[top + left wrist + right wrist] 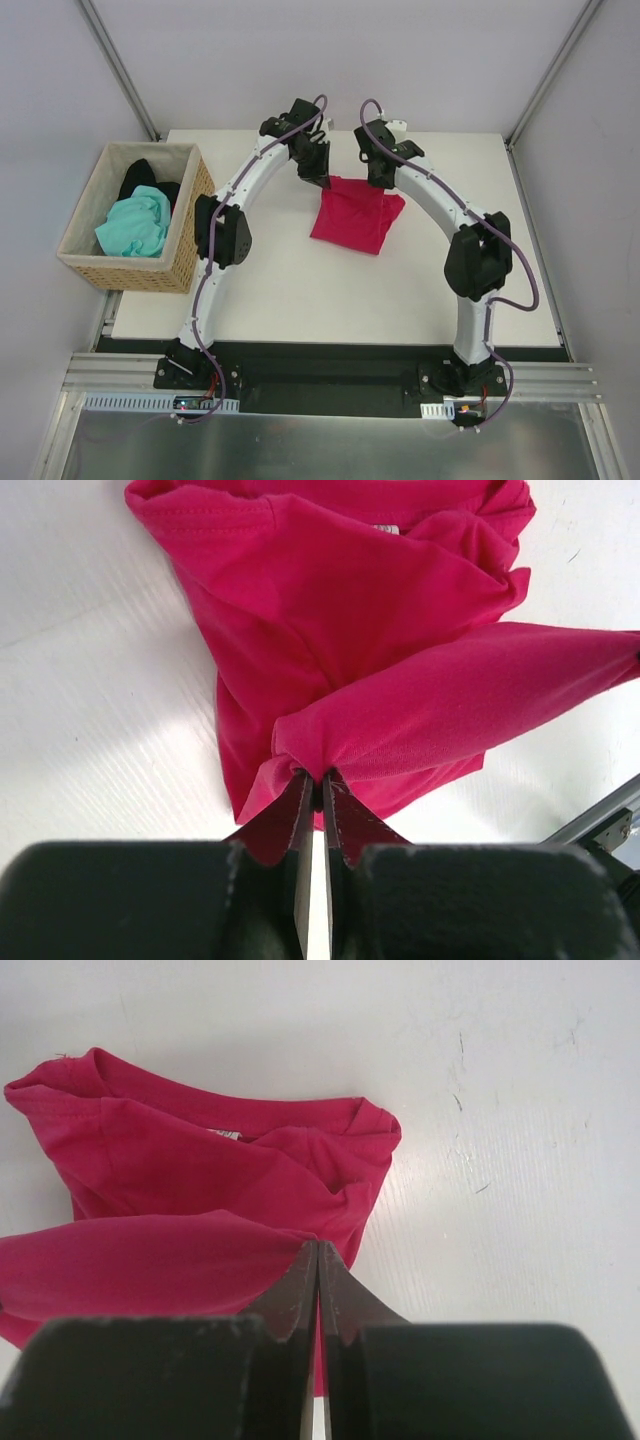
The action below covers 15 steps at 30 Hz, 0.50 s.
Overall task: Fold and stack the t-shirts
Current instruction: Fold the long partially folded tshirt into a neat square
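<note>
The red t-shirt [352,222] lies bunched on the white tabletop [300,290], toward the far side and a little right of the middle, between the two arms. Both arms reach to its far edge.

The left tool [318,778] has its fingers pressed together on a gathered fold of the red cloth at the shirt's far left corner. The right tool [317,1250] pinches the cloth in the same way at the far right corner. Between the two pinches a band of cloth runs taut, raised above the rest of the shirt. The rest rests rumpled on the tabletop below, with its neckline and a small white label [385,528] showing.

A woven basket [188,245] stands at the left side of the tabletop, just beside the left arm and well apart from the red t-shirt. A green t-shirt [135,226] lies crumpled in it, on top of a black t-shirt [142,177] that shows behind it toward the far wall of the basket.
</note>
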Each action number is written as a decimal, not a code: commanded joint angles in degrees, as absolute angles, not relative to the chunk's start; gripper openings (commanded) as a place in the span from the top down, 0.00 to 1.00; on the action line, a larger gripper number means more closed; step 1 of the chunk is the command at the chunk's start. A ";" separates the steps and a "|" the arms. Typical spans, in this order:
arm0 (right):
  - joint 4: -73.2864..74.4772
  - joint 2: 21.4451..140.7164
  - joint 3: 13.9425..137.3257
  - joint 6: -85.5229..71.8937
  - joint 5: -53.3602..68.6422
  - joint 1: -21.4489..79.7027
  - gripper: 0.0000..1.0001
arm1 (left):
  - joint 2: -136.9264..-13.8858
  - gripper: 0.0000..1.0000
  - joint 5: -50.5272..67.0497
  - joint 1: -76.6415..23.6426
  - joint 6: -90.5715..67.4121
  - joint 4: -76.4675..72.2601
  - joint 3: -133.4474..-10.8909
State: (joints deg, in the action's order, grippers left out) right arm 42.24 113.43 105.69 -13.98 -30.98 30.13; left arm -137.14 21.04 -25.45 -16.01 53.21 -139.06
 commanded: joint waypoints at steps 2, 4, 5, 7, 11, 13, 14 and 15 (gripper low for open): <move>43.33 116.27 110.30 -11.08 -33.31 27.60 0.99 | -139.65 0.92 22.76 -23.56 -13.97 51.68 -142.29; 43.42 117.07 111.27 -11.16 -33.13 27.25 0.99 | -140.10 0.91 23.46 -23.47 -13.80 50.98 -142.64; 43.42 117.42 111.53 -11.08 -33.13 27.16 0.99 | -140.36 0.90 23.47 -23.47 -13.80 50.72 -142.56; 43.42 118.39 112.06 -11.07 -33.22 26.90 0.99 | -141.32 0.89 24.25 -23.29 -13.62 50.19 -143.17; 43.24 120.58 113.20 -10.81 -32.44 26.46 0.99 | -142.64 0.86 25.31 -22.94 -14.32 49.92 -143.44; 43.24 122.78 114.34 -10.20 -31.82 26.11 0.99 | -142.56 0.88 25.57 -22.85 -14.50 49.92 -142.65; 43.33 123.48 114.95 -9.93 -31.03 25.93 0.99 | -142.21 0.89 25.84 -22.85 -14.68 49.92 -142.21; 43.42 124.44 115.48 -9.50 -30.68 25.75 0.99 | -141.95 0.90 25.84 -22.85 -14.68 49.92 -141.16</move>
